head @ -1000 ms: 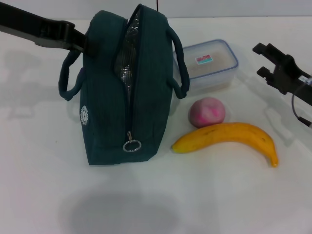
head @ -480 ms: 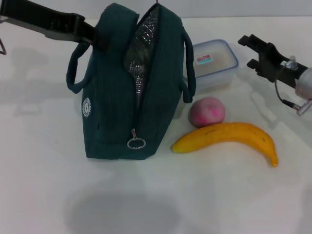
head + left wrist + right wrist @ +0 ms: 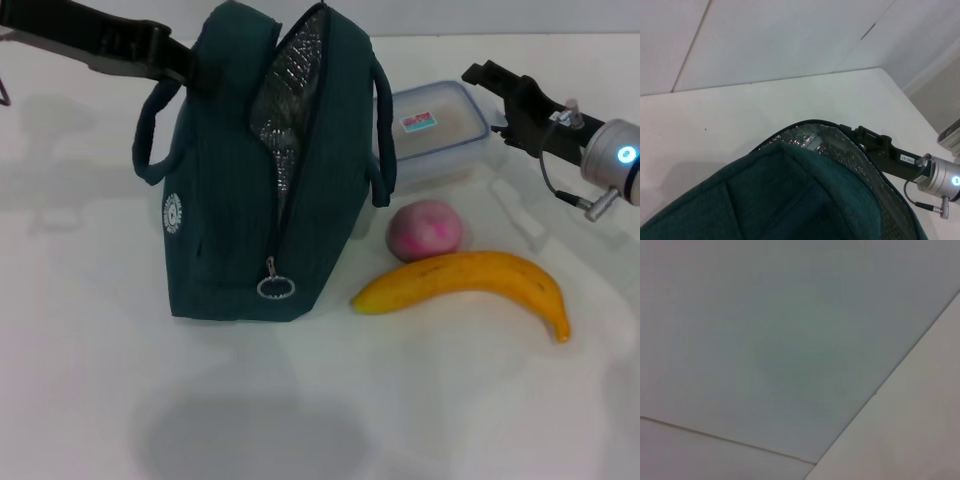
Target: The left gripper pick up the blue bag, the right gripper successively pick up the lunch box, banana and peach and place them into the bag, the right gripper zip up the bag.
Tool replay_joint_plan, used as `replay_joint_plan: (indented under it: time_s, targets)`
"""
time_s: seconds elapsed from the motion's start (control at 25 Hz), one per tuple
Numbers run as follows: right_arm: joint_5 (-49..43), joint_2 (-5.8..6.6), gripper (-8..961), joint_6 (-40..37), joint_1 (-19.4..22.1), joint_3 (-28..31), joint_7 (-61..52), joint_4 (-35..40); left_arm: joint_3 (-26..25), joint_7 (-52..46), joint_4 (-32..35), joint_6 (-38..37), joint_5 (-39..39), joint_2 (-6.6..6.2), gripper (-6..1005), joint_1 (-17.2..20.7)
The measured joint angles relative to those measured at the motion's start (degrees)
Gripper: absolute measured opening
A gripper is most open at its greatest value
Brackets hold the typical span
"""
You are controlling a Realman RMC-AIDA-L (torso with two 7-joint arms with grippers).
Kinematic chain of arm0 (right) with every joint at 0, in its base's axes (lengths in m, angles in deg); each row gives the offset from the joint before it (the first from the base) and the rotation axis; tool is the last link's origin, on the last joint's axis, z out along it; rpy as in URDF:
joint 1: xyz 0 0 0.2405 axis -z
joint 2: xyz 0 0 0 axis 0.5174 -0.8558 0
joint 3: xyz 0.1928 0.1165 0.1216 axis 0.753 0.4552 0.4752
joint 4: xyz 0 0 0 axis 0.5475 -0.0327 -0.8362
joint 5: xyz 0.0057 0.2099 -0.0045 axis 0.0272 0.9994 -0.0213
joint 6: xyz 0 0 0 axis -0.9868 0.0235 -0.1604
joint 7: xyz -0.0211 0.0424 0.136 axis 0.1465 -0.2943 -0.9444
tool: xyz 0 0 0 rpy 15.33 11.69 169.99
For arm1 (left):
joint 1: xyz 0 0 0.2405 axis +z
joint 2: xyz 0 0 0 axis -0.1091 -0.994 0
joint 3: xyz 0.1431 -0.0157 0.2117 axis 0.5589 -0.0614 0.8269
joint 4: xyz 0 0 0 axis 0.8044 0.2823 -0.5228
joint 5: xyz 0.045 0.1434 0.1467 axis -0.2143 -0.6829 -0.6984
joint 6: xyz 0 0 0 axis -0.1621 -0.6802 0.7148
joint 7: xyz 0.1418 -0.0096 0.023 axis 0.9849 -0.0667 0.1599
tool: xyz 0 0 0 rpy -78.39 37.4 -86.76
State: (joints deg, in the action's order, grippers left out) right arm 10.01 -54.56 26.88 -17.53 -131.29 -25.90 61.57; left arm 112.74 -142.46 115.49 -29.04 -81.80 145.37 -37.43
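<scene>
The left end effector (image 3: 185, 72) pinches the blue bag (image 3: 265, 170) by its handle, mouth unzipped. The right end effector (image 3: 495, 90), prongs spread, hovers just beside the lunch box (image 3: 437, 130); it should probably straddle the box squarely, then squeeze firmly.

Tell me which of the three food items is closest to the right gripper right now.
The lunch box. The right gripper hovers right by its far right corner, while the peach and banana lie nearer the camera, well clear of it.

Small labels on the right gripper and the lunch box
</scene>
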Motion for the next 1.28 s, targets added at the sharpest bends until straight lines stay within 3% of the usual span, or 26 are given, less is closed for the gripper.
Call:
replay_joint_plan:
  time_s: [0.68, 1.12, 1.28]
  targets:
    - [-0.1, 0.00, 792, -0.2, -1.6, -0.3, 0.0, 0.2, -0.1, 0.4, -0.7, 1.4, -0.3, -0.39, 37, 0.0]
    - [-0.2, 0.01, 787, -1.4, 0.6, -4.7, 0.0, 2.9, 0.1, 0.7, -0.7, 1.4, -0.3, -0.45, 35, 0.2]
    - [-0.2, 0.01, 597, -1.5, 1.3, -5.2, 0.1, 3.9, 0.1, 0.7, -0.7, 1.3, -0.1, -0.63, 36, 0.5]
